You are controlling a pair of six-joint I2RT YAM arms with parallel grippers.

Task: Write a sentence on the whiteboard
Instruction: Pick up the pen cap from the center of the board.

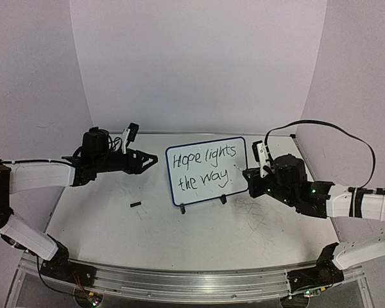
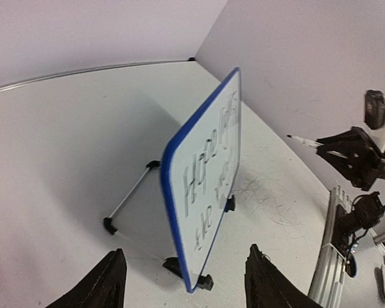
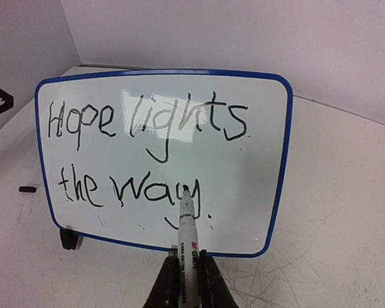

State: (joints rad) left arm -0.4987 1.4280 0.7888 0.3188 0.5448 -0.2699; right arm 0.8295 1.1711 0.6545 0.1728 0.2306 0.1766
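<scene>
Small black piece (image 1: 136, 205), maybe a pen cap, lies on the white tabletop (image 1: 109, 240) left of centre, well apart from every edge. Grey scribble scuffs (image 1: 260, 215) mark the tabletop's right half. A metal rail (image 1: 192, 281) runs along its near edge.

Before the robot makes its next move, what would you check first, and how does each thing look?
1. Sentence on the whiteboard reads whole, "Hope lights the way": ok.
2. Whiteboard upright on its stand: ok.
3. Right pincer shut on the marker: ok.
4. Marker tip lifted off the whiteboard: cannot tell.
5. Left pincer open, apart from the whiteboard: ok.
6. Marker capped: not ok; the tip is bare, and a small black piece lies on the table left of the whiteboard.
</scene>
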